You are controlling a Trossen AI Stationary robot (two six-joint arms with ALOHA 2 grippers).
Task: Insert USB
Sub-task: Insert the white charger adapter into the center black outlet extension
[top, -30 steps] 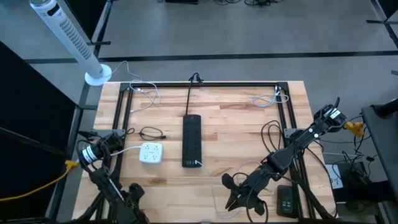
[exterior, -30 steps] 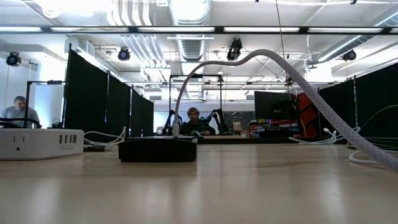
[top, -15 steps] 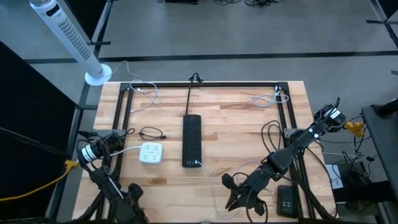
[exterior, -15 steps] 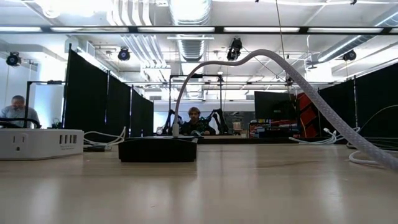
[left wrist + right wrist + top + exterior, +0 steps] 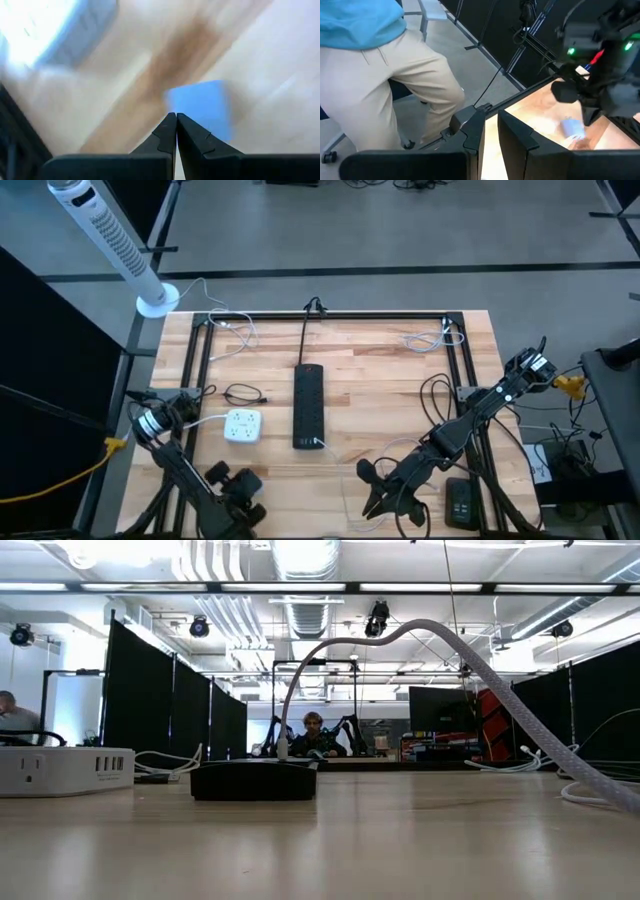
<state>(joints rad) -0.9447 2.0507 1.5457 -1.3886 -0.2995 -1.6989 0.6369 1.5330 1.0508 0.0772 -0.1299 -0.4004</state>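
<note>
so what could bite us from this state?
1. A white cable already sits in the black power strip and trails toward the right pincer; an arm move could snag it.
2. The left pincer is shut and empty, so no plug is ready.
3. A person sits by the table edge.

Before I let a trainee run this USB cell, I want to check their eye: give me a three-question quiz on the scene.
1. True or false: the white cable is plugged into the black power strip.
2. The white charging hub lies on which side of the strip? A) the left arm's B) the right arm's
3. Fill in: the left gripper has its fingers ____.

Key: 1 true; 2 A; 3 shut.
</note>
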